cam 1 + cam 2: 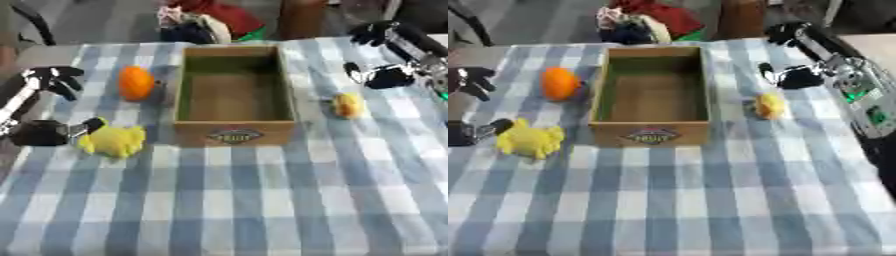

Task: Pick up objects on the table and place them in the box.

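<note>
Black and silver, the left arm is seen entering from the left edge and lying low along the table's side, with the left hand [54, 80] held beside the blue-and-white checked tablecloth [262, 200]. Its fingers appear spread and relaxed, and nothing is held in them; a dark thumb or finger part lies just beside the yellow plush toy [114, 141], though actual contact cannot be made out. The right arm is seen reaching in from the upper right, and the right hand [794, 77] is held above the cloth near the box's far right corner. Its fingers look loosely curved, nothing is gripped, and whether they are truly closed cannot be told.

An open rectangular cardboard box [234, 131] with a label on its front wall is set at the centre of the table; nothing is visible inside it. An orange round fruit [136, 83] lies just left of the box, and a small yellow object [770, 105] lies to its right, near the right hand.
</note>
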Available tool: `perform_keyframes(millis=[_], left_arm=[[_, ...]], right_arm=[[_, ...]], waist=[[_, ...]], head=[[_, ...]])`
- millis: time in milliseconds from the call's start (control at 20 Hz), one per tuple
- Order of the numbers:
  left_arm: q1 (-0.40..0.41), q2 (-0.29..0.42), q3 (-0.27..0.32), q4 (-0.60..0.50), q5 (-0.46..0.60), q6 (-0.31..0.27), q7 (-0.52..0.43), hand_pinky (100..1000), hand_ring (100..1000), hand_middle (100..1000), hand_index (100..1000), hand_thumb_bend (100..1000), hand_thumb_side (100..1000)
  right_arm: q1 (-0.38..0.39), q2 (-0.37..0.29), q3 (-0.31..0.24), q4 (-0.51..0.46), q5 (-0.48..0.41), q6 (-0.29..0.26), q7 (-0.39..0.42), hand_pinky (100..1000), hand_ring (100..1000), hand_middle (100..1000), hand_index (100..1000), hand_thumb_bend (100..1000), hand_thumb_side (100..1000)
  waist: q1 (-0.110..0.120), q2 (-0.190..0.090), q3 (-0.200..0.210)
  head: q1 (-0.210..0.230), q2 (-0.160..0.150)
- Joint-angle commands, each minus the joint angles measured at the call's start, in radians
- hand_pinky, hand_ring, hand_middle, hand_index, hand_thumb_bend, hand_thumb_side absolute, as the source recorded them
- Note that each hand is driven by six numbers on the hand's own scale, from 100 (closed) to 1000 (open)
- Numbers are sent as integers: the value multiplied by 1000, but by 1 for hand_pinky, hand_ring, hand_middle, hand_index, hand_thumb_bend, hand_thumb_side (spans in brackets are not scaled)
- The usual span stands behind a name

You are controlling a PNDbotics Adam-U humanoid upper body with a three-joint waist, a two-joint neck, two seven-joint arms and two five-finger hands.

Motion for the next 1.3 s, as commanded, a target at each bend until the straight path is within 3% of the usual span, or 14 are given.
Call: perform_keyframes(millis=[50,850,1300], left_arm=[[-16,26,4,-11,9,-4,-3,732,605,625,861,585,357],[-18,22,1,-12,16,-9,-10,732,606,627,862,576,358],[-17,22,0,-11,19,-9,-12,732,606,628,862,564,356]], right_arm=[[-23,-17,-14,17,17,0,2,814,810,747,884,214,162],[-35,20,-21,210,107,-21,26,817,815,755,863,215,185],[-35,29,-21,243,122,-42,105,821,825,760,856,211,194]], waist=[[0,-17,0],[10,-19,-5],[9,-17,-7]], head=[[-1,4],[-4,7],[-4,9]])
